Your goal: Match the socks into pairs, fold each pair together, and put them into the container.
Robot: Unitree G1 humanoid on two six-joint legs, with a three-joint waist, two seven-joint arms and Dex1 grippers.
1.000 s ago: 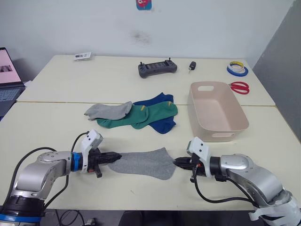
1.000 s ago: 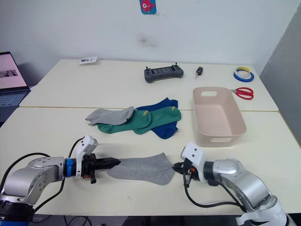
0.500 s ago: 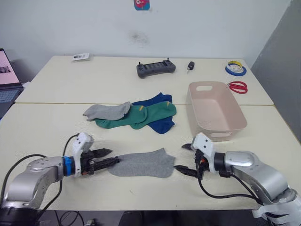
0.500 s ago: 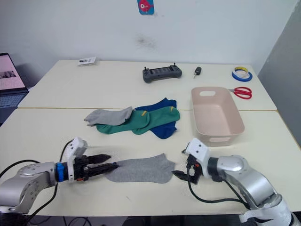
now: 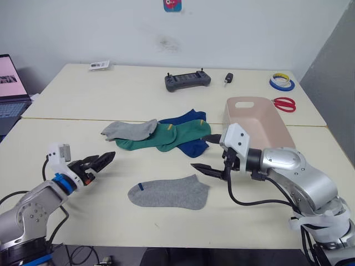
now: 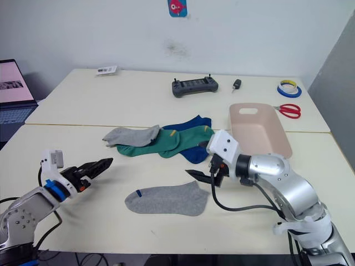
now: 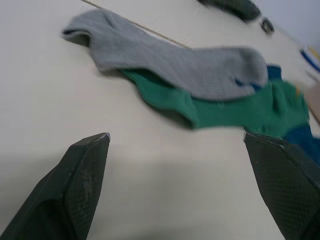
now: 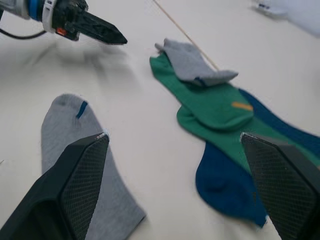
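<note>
One heather grey ankle sock lies flat and alone on the cream table. Its mate, the second grey sock, tops the heap of green socks and royal blue socks just beyond. The pale beige-pink plastic tub sits empty to the right. Both grippers hover with fingers spread wide and empty – the left gripper facing the heap, the right gripper between heap and flat sock. To pair well, pinch only the top grey sock by its free end – lifting clear without snagging the green beneath – then lay it squarely over the flat one.
</note>
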